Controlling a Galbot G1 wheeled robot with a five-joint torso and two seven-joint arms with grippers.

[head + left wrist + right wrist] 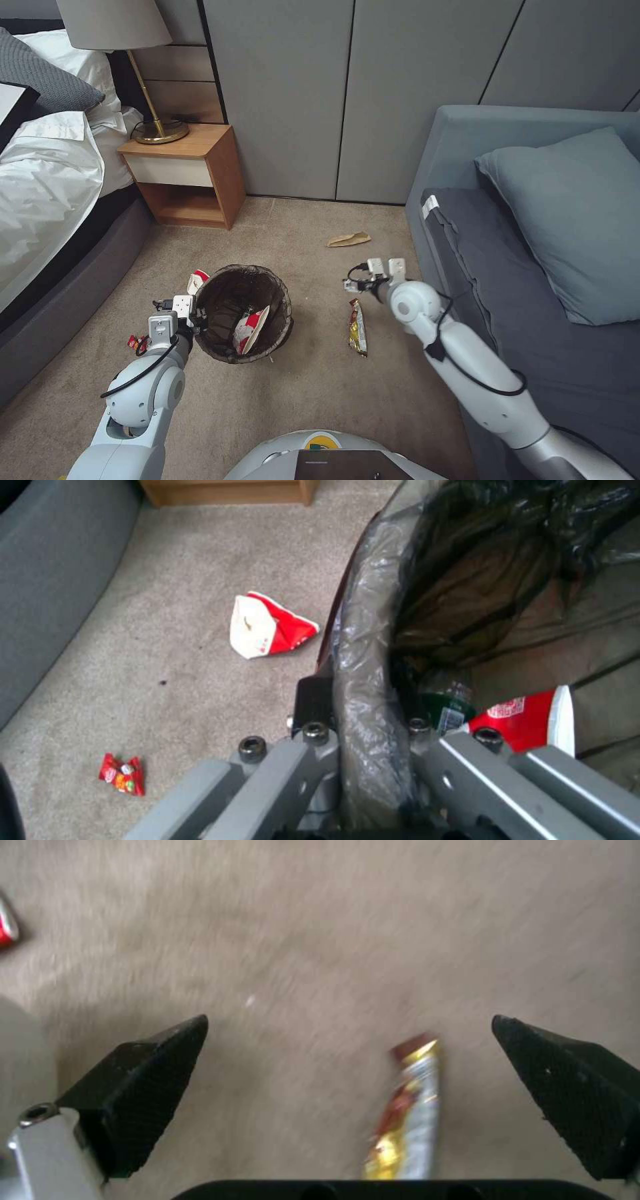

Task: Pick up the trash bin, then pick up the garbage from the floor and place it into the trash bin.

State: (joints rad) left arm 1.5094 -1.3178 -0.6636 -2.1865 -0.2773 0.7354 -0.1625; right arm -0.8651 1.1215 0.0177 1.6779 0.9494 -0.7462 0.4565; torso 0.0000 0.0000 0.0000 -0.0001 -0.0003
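Note:
The trash bin, lined with a dark bag, is on the carpet left of centre. A red-and-white cup lies inside it. My left gripper is shut on its left rim, one finger inside and one outside. My right gripper hangs open over the carpet, just beyond a yellow-red snack wrapper. That wrapper lies below the spread fingers and nearer to me. Other garbage lies on the floor: a crushed red-and-white cup, a small red wrapper and a tan paper scrap.
A bed and its dark base run along the left. A wooden nightstand with a brass lamp stands at the back left. A grey-blue sofa with a cushion lies along the right. Grey wall panels close the back.

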